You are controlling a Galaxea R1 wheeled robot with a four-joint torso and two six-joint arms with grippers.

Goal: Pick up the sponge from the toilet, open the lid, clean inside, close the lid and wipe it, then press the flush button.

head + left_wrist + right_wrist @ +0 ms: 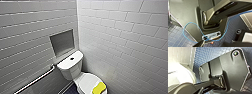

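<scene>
The white toilet (71,67) stands in the corner of the tiled walls, low in the head view. Its lid (85,82) is down over the bowl. The yellow sponge (99,88) lies on the lid's near right edge, with nothing touching it. The small dark flush button (72,59) sits in the middle of the flat tank top. A white rounded part of the toilet (179,75) shows large beside my right arm in the right wrist view. Both my grippers are open and hold nothing.
A metal grab bar (37,79) slants along the left wall beside the tank. A recessed niche (62,42) is set in that wall above it. The floor is dark blue tile (204,54). A blue cable (193,24) loops over my base.
</scene>
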